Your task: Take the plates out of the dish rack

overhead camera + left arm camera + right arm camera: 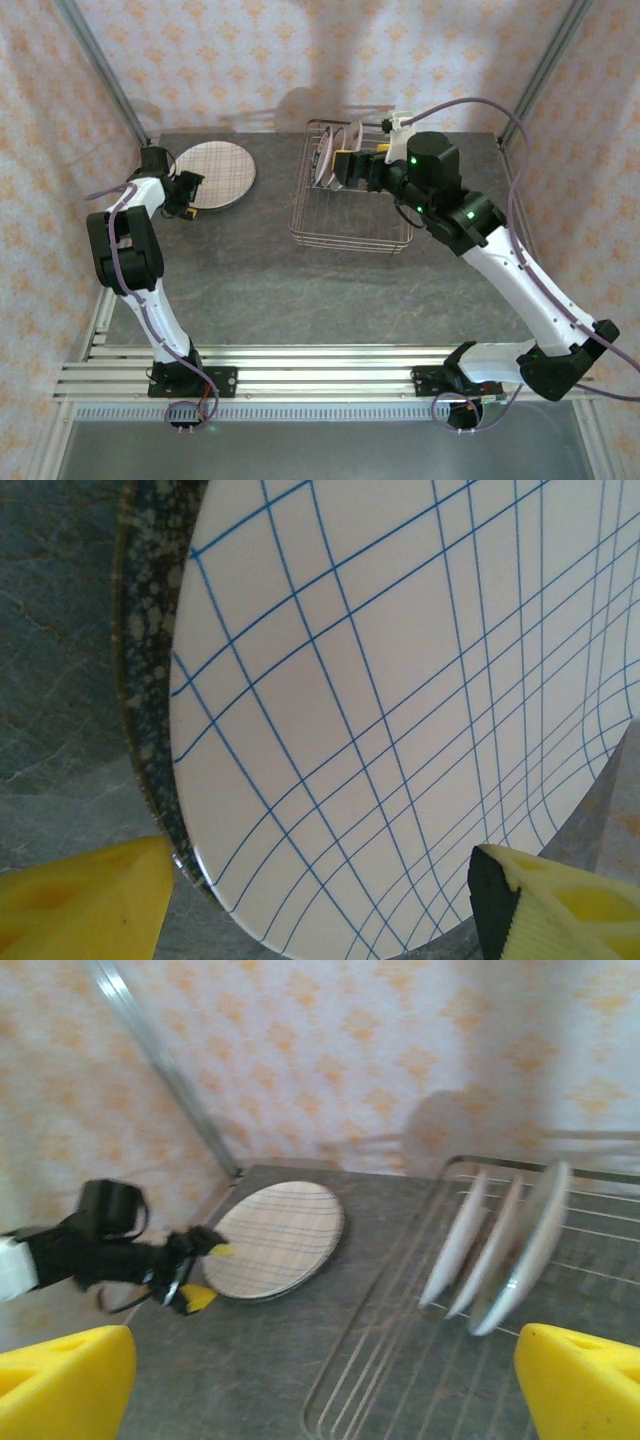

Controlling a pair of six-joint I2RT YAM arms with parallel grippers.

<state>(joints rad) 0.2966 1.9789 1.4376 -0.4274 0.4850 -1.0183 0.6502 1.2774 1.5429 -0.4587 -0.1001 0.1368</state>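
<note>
The right hand (342, 170) stood open, empty, facing the plates (495, 1250) in the dish rack (345, 243); the nearest rim should be straddled squarely before closing; the left hand (192, 195) was open beside the plaid plate (212, 175)

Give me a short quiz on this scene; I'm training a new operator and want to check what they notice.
1. True or false: the plaid-lined plate lies flat on the table, outside the dish rack.
2. How many plates stand upright in the rack in the right wrist view?
3. The right end effector is: A) shut on a plate, B) open over the rack, C) resting on the table.
Key: 1 true; 2 three; 3 B.
</note>
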